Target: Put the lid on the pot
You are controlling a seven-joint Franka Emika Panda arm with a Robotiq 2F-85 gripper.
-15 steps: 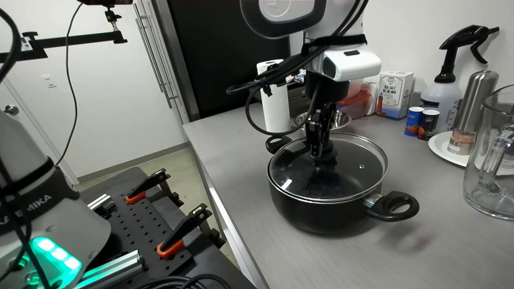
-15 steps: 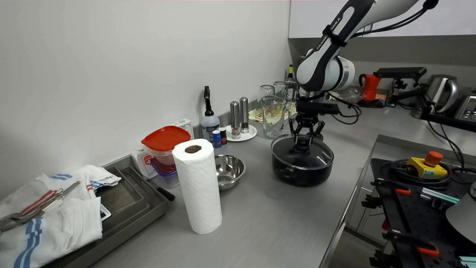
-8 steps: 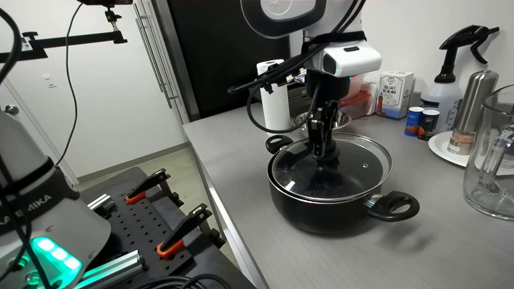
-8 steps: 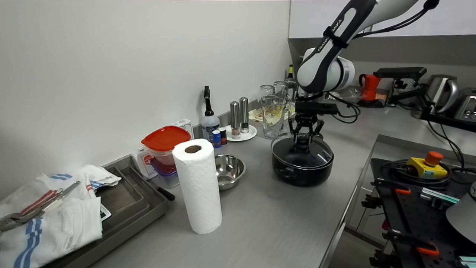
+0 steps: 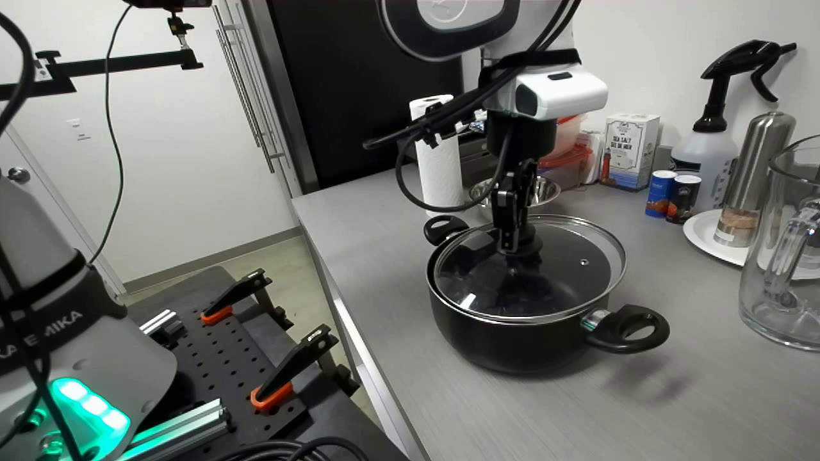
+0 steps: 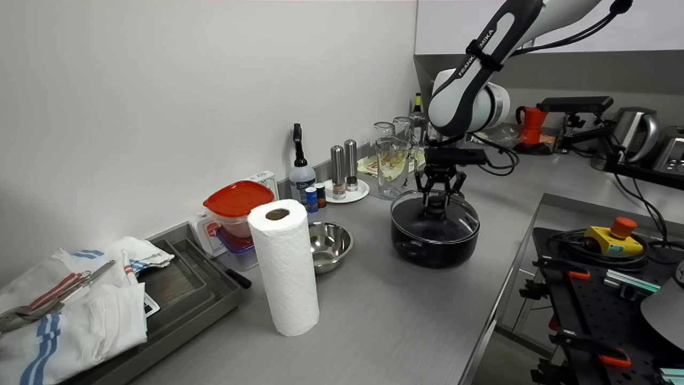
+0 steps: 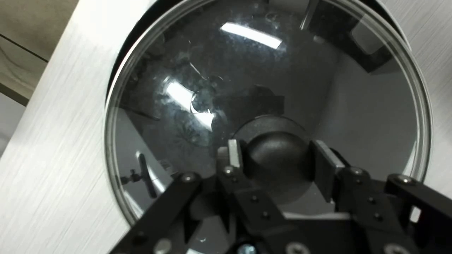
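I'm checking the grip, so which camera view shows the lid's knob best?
The wrist view: from above, the knob appears large between the fingers of the hand. Both exterior views show it small and dark, hard to tell apart from the black fingers.

A smooth white robot arm (image 6: 561, 18) wears a black curved side panel (image 6: 466, 91), its white letters, "FRANK" and "MIKA", parted by a black strap (image 6: 483, 56). Slim black cables (image 6: 574, 38) run off its side. A rounded white wrist housing (image 5: 573, 96) bears a small dark slot (image 5: 560, 76). Up close, the black jointed gripper (image 7: 279, 160) shows silver round-headed screws (image 7: 356, 171) and pale grey-edged finger pads (image 7: 328, 155). A light grey base (image 5: 128, 365) carries a black band (image 5: 70, 336), white "MIKA" legible, and a glowing green panel (image 5: 90, 413) with three bright white lights (image 5: 95, 404).
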